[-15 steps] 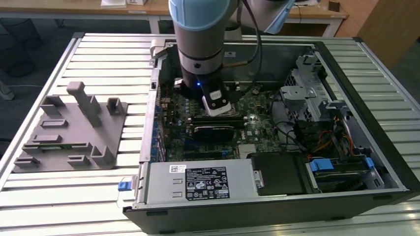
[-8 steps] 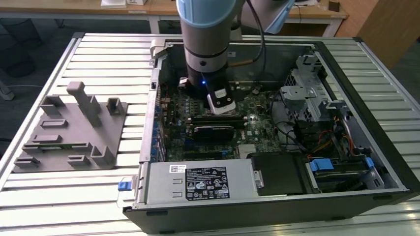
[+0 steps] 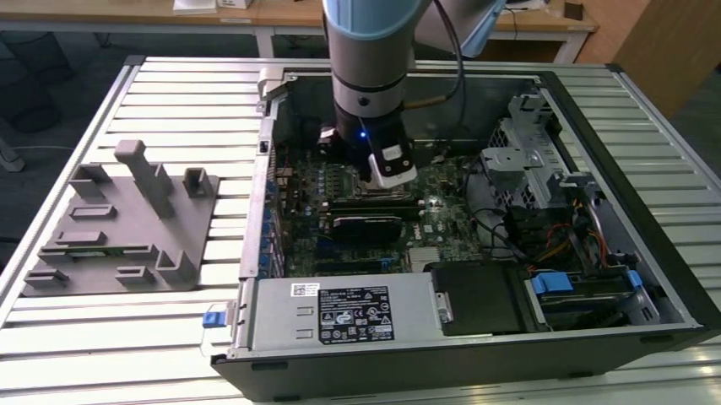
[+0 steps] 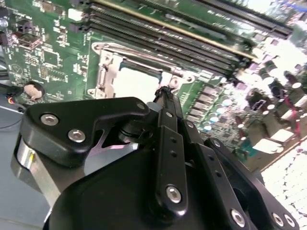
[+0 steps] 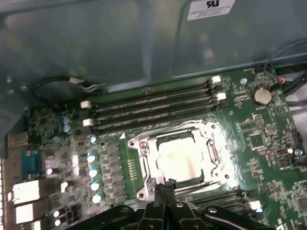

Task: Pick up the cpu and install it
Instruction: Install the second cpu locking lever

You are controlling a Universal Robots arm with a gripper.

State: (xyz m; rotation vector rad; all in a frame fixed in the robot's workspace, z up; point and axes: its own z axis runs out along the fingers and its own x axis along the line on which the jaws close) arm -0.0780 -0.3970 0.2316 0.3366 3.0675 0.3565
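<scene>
Gripper fingers pressed together, nothing between them, tips just above the near edge of the socket frame. Cpu lies flat inside the frame, at 12 o'clock from the fingertips in the first wrist view, pale top up. Judged: install step, chip already placed. Seating looks level; retention plate not visibly closed over it.

There's the cpu, pale silvery-white and square, lying flat in the metal socket frame on the green motherboard; in the second wrist view the cpu glares bright, level, just beyond my pincer.
</scene>
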